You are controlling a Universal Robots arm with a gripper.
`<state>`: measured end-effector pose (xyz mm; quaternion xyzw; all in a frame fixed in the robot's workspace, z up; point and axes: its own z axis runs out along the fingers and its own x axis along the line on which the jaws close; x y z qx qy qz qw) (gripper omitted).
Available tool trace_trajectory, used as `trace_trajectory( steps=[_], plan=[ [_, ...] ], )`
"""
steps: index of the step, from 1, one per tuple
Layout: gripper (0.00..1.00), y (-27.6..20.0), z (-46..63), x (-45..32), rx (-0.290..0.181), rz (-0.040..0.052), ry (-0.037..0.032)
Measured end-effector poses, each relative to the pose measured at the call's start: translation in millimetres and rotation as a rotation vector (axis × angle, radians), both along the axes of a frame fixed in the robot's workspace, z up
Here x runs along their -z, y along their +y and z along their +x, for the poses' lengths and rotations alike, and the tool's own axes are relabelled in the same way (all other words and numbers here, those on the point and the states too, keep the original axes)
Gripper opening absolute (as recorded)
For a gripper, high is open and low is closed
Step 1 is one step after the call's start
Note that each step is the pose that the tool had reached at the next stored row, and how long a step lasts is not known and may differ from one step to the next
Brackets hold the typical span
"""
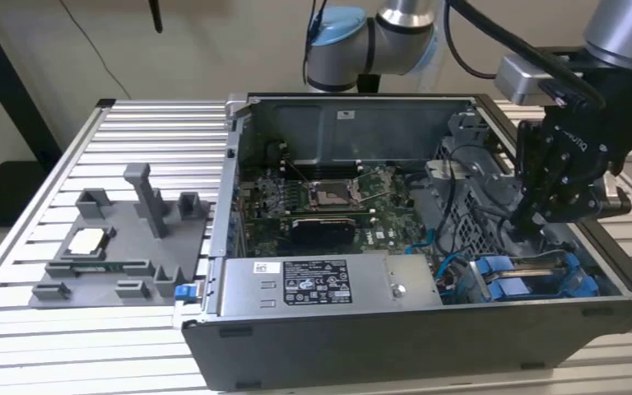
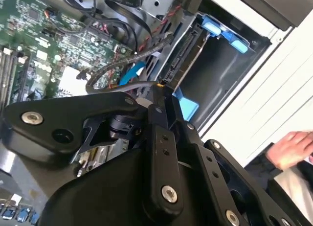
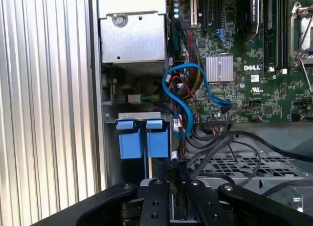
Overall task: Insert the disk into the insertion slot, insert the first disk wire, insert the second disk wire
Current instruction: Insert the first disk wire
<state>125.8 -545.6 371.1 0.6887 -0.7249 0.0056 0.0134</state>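
Ribbed metal tabletop (image 1: pixel 151 132) is carrying a boxy grey computer case (image 1: pixel 404 346); my claw (image 1: pixel 527 222) is hanging by the blue-tabbed sheet-metal drive bay (image 3: pixel 139 116), and it's nearly closed.

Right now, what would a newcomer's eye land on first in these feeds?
The open computer case on the slatted table dominates the exterior view, and the black gripper hangs inside it at the exterior view's right. Close to the gripper sit bright blue carrier tabs, and in the first wrist view a blue cable loops beside the green motherboard.
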Motion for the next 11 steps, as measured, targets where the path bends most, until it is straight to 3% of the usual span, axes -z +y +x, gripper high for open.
trace_trajectory(
  steps=[2,3,5,7,11],
  plan=[
    [0.19,-1.7,1.6,0.3,0.000,0.0280,0.0000],
    [0.19,-3.7,3.9,0.7,0.000,0.0572,0.0001],
    [0.19,-5.1,6.2,1.0,0.000,0.0760,0.0001],
    [0.19,-5.8,8.6,1.2,0.000,0.0821,0.0001],
    [0.19,-5.8,9.2,1.2,0.000,0.0822,0.0001]
  ],
)
